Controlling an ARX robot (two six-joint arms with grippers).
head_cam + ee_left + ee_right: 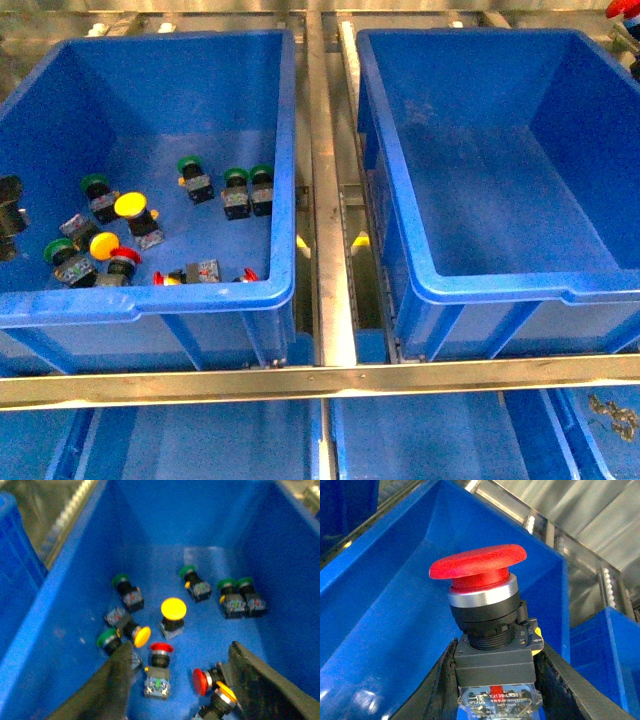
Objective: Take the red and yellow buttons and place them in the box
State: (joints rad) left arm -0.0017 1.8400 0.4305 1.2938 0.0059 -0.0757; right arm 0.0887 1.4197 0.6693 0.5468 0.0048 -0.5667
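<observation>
My right gripper [495, 680] is shut on the black body of a red button [480, 570], cap away from the wrist, over the box's wall [395, 605]. In the front view that red cap [622, 10] shows at the far right corner of the empty box [500, 290]. My left gripper [180, 652] hangs open in the left crate [150, 298]. A red button [161, 648] lies on its side between its fingers, and another red one [201, 681] lies by the right finger [260, 685]. Yellow buttons [173, 608] [142, 636] [226, 691] lie close by.
Several green-capped switches [236, 177] [95, 183] lie mixed among the buttons in the left crate. A metal rail [325, 200] runs between the two crates and a crossbar [320, 378] passes in front. Lower blue trays [200, 440] sit beneath.
</observation>
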